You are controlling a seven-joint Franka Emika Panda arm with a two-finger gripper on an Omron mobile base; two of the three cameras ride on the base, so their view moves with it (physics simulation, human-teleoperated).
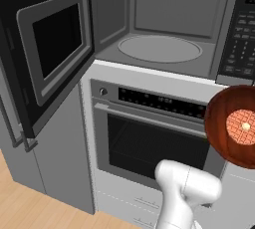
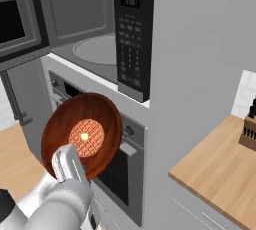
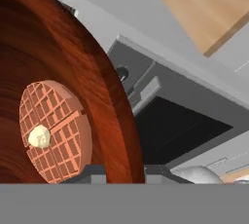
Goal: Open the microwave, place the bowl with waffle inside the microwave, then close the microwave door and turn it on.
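The end effector [image 3: 124, 169] is clamped on the bowl's [image 2: 82, 135] rim, waffle [image 2: 86, 137] inside. The open microwave [image 1: 159, 49] cavity lies above and to the left, beyond the oven [image 1: 149, 138].

A steel oven [image 1: 149, 138] sits near a wooden counter [image 2: 220, 174] holding a knife block [image 2: 248, 126].

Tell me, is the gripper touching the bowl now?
Touching. In the hand view the gripper has a fingertip on each side of the rim of the bowl, with no gap. The right base view shows the bowl lifted before the oven.
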